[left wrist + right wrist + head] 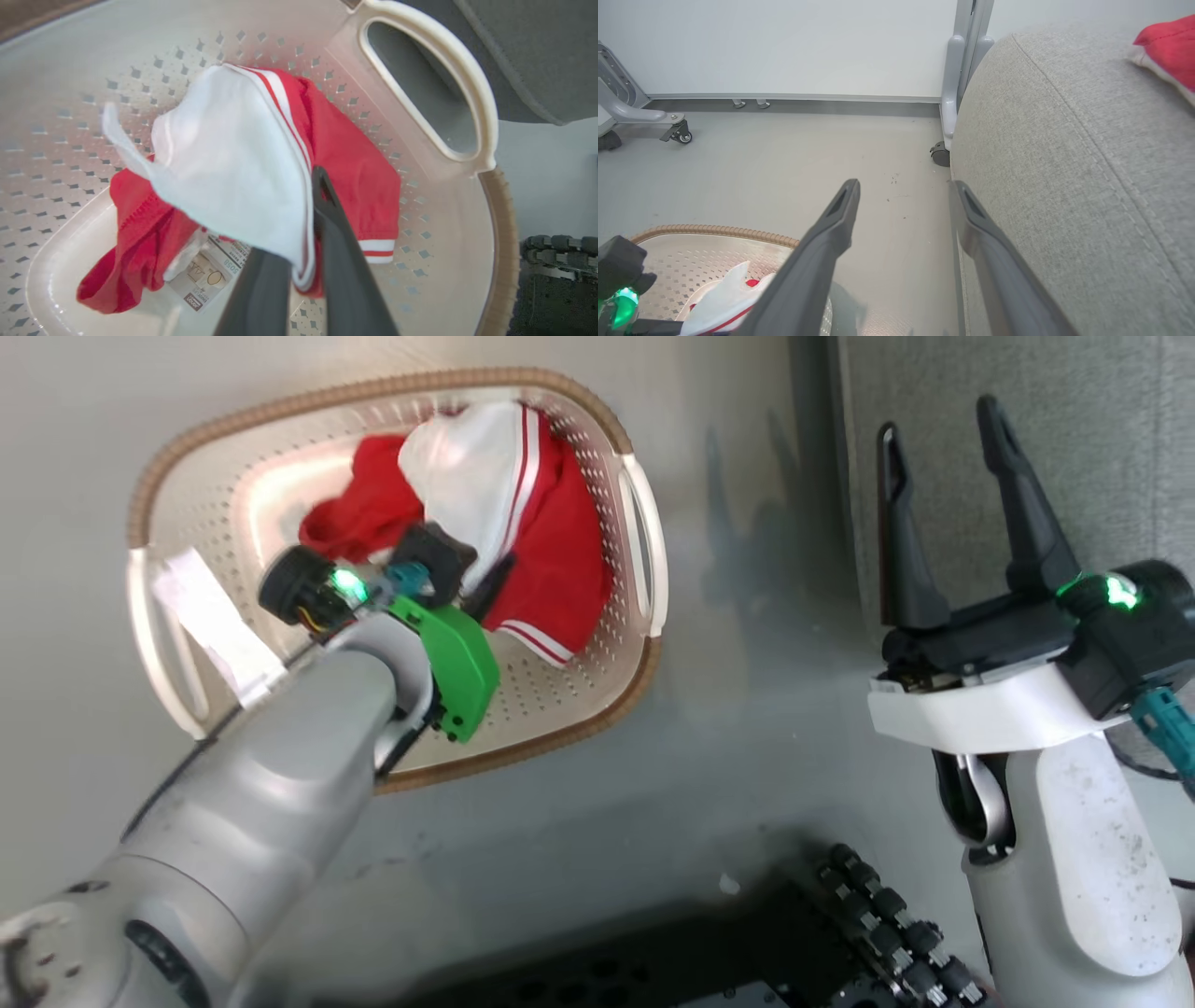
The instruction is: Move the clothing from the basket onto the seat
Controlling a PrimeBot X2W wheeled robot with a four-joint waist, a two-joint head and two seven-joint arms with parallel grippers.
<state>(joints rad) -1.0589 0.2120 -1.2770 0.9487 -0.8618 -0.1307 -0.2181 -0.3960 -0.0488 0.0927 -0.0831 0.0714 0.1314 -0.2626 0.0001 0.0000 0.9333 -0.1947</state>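
while the left gripper (pixel 487 590) is hanging down inside the one basket (pixel 373 387) at the upper left of the head view, its two fingers are pinching together on the one red-and-white garment (pixel 560 551) lying in there. the left wrist view is showing the white panel's edge caught between them. that garment is lying bunched toward the right side of the basket and is partly covering one paper label (pixel 205 280) on the basket's bottom. the basket's two side handles (pixel 644 541) are both showing, and it's sitting on the grey floor (pixel 747 728) near the one seat (pixel 1064 163). a second red garment (pixel 1167 46) is lying on the seat, poking in at the upper right of the right wrist view. the right gripper (pixel 938 429) is hovering at the right of the head view by the seat's edge, its two fingers standing wide apart and holding nothing.
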